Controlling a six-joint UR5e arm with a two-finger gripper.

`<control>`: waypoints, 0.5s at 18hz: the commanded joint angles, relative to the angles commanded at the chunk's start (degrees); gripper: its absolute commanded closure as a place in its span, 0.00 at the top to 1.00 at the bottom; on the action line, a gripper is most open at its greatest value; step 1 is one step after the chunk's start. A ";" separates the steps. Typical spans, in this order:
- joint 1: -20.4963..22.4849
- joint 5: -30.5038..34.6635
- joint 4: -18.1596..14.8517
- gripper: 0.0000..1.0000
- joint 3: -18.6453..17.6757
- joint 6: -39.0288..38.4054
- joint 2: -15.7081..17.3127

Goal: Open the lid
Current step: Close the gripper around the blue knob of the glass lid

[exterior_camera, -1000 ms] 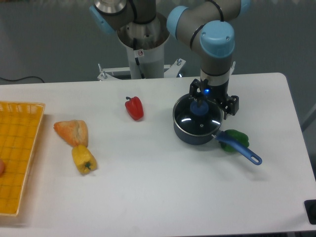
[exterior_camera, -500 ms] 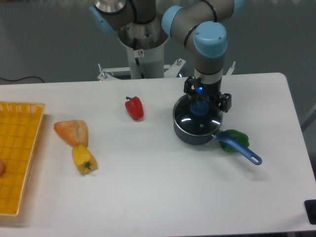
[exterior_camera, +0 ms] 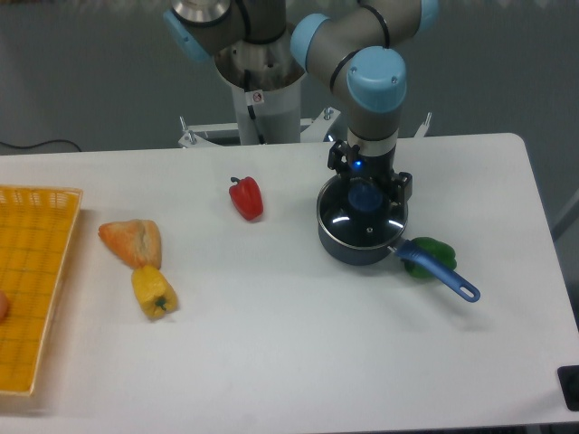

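The gripper (exterior_camera: pixel 365 188) hangs from the arm at the upper middle of the frame, pointing straight down over the lid (exterior_camera: pixel 363 213). Its tip sits at the blue knob (exterior_camera: pixel 365 196) in the lid's centre, and the fingers are visible, spread open on either side of the knob. A small blue light glows on the gripper body just above the knob.

The lid lies flat on the dark blue saucepan (exterior_camera: pixel 360 244), right of centre on the white table (exterior_camera: pixel 298 344), covering it rim to rim. The pan's long blue handle (exterior_camera: pixel 441 274) runs toward the lower right, crossing over a green pepper (exterior_camera: pixel 432 248) that lies just beside the pan.

Left of the pan, well apart, a red pepper (exterior_camera: pixel 246 198) lies on the table. Farther left sit a piece of bread (exterior_camera: pixel 132 240) and, touching it below, a yellow pepper (exterior_camera: pixel 154 291). A yellow basket (exterior_camera: pixel 32 289) fills the left edge
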 joint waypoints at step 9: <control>0.18 0.09 -0.17 1.00 0.18 -0.26 -0.53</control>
